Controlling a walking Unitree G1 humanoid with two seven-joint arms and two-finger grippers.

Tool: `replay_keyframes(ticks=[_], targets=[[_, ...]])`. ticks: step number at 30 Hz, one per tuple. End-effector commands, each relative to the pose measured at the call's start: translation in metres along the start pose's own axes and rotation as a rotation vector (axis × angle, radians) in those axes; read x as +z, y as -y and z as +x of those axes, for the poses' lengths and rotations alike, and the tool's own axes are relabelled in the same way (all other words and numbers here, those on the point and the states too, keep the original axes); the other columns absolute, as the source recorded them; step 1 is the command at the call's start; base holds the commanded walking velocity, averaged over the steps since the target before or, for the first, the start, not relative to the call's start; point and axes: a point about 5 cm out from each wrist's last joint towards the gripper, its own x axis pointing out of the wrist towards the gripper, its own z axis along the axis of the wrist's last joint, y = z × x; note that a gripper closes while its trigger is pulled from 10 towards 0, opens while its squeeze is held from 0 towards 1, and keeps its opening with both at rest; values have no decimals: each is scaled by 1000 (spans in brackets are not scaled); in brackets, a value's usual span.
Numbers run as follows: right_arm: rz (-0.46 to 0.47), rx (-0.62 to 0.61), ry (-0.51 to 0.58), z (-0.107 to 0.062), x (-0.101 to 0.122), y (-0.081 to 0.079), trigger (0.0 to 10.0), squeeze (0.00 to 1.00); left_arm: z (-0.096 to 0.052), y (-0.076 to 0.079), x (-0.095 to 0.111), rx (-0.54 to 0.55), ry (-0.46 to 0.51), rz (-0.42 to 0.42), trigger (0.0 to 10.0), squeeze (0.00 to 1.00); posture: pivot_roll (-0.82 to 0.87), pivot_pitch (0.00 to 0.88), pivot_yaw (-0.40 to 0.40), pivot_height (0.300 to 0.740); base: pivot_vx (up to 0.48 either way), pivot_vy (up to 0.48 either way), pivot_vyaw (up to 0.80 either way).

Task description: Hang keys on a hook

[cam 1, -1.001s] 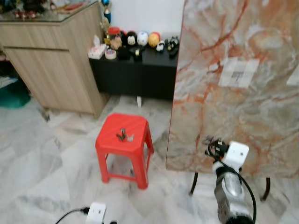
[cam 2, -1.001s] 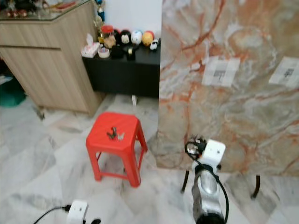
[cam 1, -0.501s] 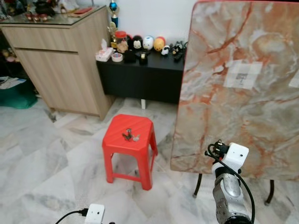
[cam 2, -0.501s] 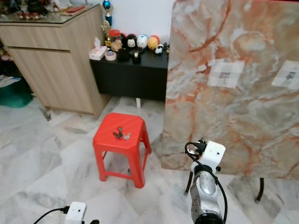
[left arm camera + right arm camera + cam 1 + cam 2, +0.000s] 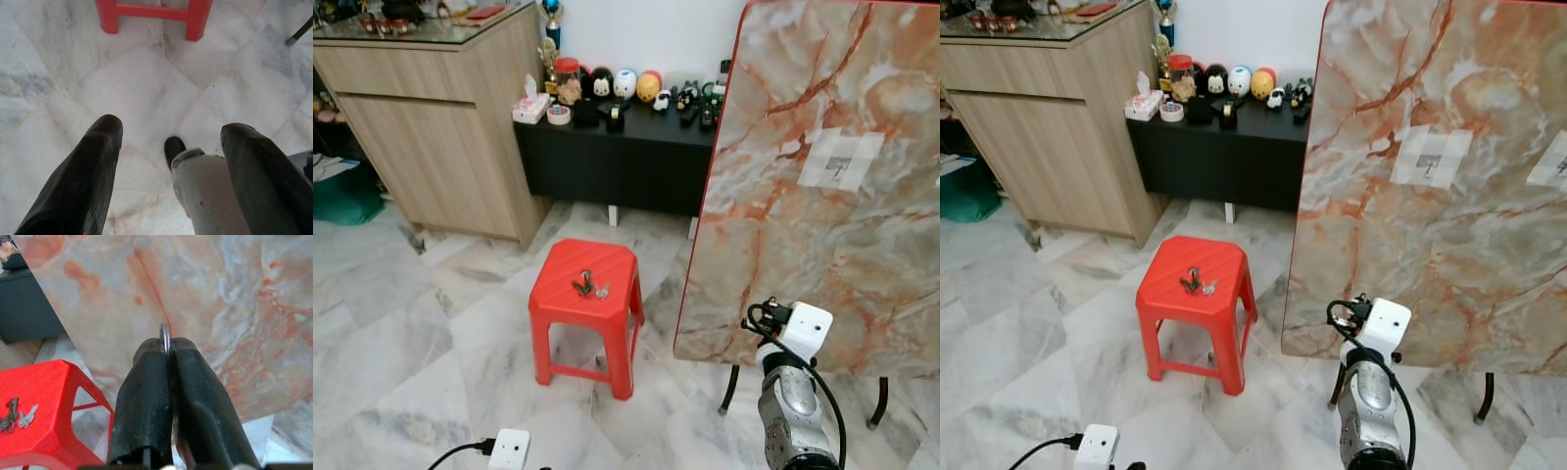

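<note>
Red stool (image 5: 585, 286) bears keys (image 5: 586, 287); right hand (image 5: 167, 345) pinches ring (image 5: 165, 339).

Marble panel (image 5: 813, 186) close right of red stool (image 5: 585, 294); stool's left open.

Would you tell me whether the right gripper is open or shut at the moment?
Shut: the right gripper has its two black fingers pressed together on a thin metal ring.

A glossy red plastic stool (image 5: 585, 291) stands on a polished grey-white marble tile floor (image 5: 401, 333). Beside it stands a smooth marble-patterned tabletop with orange veins (image 5: 813, 186). The tall light cabinet (image 5: 440, 127) has matt wood-grain sides and a glass top. Small dull metal keys (image 5: 586, 287) lie on the stool.
</note>
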Motion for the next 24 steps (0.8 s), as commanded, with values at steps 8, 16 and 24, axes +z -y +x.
replay_keyframes(ticks=[8,16,24], targets=[[25,12,3,2,1,-5,10000,0,-1,1,-2,-21,-9,9,10000,0,6,0,-23,740,293,0,-404],[12,26,16,2,2,-8,10000,0,0,3,0,-20,-5,7,10000,0,11,0,-26,740,218,0,0],[-8,12,62,3,9,-7,10000,0,0,5,-3,-29,-17,11,10000,0,5,6,-23,740,0,0,0]])
